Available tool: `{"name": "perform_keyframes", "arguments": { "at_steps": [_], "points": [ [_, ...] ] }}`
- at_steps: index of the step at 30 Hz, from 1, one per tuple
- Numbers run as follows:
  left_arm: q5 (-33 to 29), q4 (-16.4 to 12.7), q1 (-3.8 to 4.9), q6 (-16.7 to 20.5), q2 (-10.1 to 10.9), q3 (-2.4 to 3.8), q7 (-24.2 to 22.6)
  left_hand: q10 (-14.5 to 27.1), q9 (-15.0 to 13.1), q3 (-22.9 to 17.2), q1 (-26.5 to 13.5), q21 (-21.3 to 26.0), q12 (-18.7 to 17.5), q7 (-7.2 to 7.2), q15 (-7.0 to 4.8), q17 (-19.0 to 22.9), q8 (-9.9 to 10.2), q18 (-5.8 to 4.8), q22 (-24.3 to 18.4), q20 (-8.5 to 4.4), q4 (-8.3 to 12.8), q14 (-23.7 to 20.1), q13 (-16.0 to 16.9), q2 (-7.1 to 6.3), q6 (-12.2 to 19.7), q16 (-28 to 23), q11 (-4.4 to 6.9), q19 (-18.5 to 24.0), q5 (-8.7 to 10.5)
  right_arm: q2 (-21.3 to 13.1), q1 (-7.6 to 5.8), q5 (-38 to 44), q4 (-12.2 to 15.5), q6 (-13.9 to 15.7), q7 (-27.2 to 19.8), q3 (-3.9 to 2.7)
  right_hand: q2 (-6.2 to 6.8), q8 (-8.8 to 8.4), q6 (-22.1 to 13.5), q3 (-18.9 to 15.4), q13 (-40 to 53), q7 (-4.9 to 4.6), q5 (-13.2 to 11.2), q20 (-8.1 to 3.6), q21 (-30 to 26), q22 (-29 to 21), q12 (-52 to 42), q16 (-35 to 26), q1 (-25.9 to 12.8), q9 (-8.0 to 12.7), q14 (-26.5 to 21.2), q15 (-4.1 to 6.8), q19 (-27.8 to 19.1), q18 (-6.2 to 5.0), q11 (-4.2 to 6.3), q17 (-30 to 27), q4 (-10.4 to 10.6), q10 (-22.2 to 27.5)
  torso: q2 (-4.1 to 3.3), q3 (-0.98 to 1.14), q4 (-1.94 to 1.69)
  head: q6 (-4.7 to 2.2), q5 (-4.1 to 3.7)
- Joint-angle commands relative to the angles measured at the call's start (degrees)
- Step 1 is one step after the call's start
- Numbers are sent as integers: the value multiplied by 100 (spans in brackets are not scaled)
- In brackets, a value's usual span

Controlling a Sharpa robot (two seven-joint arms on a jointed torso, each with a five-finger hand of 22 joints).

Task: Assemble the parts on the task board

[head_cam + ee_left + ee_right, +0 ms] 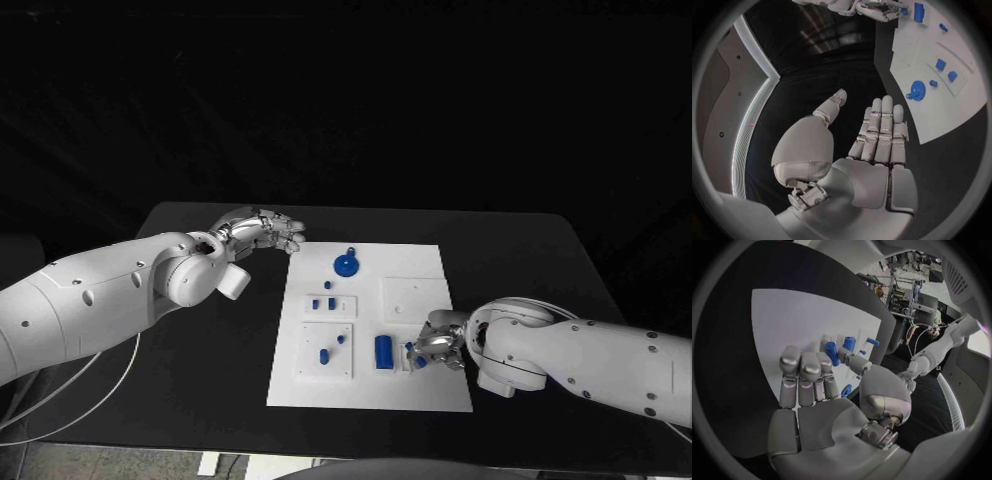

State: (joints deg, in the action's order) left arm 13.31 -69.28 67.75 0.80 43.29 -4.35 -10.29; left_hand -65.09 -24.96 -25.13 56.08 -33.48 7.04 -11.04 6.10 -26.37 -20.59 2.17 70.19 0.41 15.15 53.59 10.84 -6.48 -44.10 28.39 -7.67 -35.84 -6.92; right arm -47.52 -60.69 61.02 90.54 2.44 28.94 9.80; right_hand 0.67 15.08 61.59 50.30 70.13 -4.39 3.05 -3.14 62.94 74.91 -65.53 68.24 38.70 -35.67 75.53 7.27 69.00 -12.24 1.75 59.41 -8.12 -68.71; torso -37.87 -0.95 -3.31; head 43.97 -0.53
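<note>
**Right hand on a small part at the board's near right, left hand idle off the far left corner**

While the flat white rectangular task board [418, 385] lies in the middle of the black table [534, 250], the silver many-fingered right hand [437, 345] sits over the board's near right part, just beside the tall blue cylinder standing there. In the right wrist view its fingers [804, 375] are curled in together over the board, and the thumb presses against a small blue cylindrical part [832, 353]; the hand appears to pinch that piece, though the contact is partly hidden. More small blue pegs [849, 343] stand on the board just past the fingertips.

The silver left hand [260, 232] hovers over the bare table just off the board's far left corner, apart from the board. In the left wrist view its fingers [879, 132] are stretched out side by side, the thumb spread away, and nothing lies in the palm, so it is released.

On the board, a blue gear-shaped part [348, 265] lies near the far edge, close to the left hand. Two small blue square pieces [323, 300] stand in a raised white panel left of the board's centre, and two small blue pegs stand in the panel nearer the robot.
</note>
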Motion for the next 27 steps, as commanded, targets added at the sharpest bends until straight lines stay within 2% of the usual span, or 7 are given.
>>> {"name": "perform_keyframes", "arguments": {
  "at_steps": [1,4,7,10,23,27],
  "points": [
    [5,-14,4,-89,-5,3,-21,-3,7,-5,-41,19,-33,25,13,-9,-27,20,9,8,-44,40,7,2,11,-37,16,-46,32,-48,6,86,47,-107,8,2,-12,-20,13,8,9,-15,-25,-6,19,93,2,6,-64,-8,-2,41,-10,-276,3,5,37,-28,0,3,0,-3,3],
    [5,-11,4,-83,0,3,-16,-3,7,-5,-42,20,-33,25,12,-11,-27,20,10,8,-46,41,7,3,11,-38,16,-46,32,-109,6,93,72,-151,24,1,-21,-17,17,19,11,-13,-24,-8,20,93,0,7,-66,-10,-2,42,-10,-276,5,5,37,-31,-2,3,0,4,7],
    [5,-10,4,-88,-6,3,-15,-3,7,-6,-43,21,-33,25,12,-12,-28,21,10,8,-47,42,8,4,10,-39,16,-47,32,-97,5,75,46,-397,80,1,-34,-16,19,31,7,-12,-24,-11,22,93,5,8,-69,-11,-2,44,-9,-276,7,6,35,-29,1,1,3,4,13],
    [5,-11,4,-90,-7,3,-10,-4,7,-6,-44,21,-33,26,12,-13,-28,21,11,8,-49,42,8,5,10,-40,16,-47,32,-22,5,46,-6,-522,103,1,-52,-17,17,34,5,-13,-25,-11,24,94,8,7,-96,-12,-4,44,-11,-276,6,6,47,-27,0,-1,2,8,18],
    [5,-10,4,-101,-14,3,0,-4,8,-5,-49,24,-34,26,12,-18,-28,20,13,8,-53,43,8,5,10,-44,16,-48,32,220,6,51,-235,-511,106,2,-80,-20,10,48,3,-14,-24,-12,26,95,15,8,-119,-12,-5,43,-16,-276,6,6,44,-21,-1,-3,-7,13,23],
    [5,-10,4,-102,-10,3,7,-3,9,-5,-52,25,-34,26,12,-20,-29,20,15,8,-57,43,8,7,10,-46,16,-48,32,272,9,57,-311,-587,133,6,-84,-21,10,50,1,-14,-25,-12,27,96,18,9,-122,-12,-5,43,-17,-276,5,6,41,-18,-3,-2,-10,15,29]
  ]
}}
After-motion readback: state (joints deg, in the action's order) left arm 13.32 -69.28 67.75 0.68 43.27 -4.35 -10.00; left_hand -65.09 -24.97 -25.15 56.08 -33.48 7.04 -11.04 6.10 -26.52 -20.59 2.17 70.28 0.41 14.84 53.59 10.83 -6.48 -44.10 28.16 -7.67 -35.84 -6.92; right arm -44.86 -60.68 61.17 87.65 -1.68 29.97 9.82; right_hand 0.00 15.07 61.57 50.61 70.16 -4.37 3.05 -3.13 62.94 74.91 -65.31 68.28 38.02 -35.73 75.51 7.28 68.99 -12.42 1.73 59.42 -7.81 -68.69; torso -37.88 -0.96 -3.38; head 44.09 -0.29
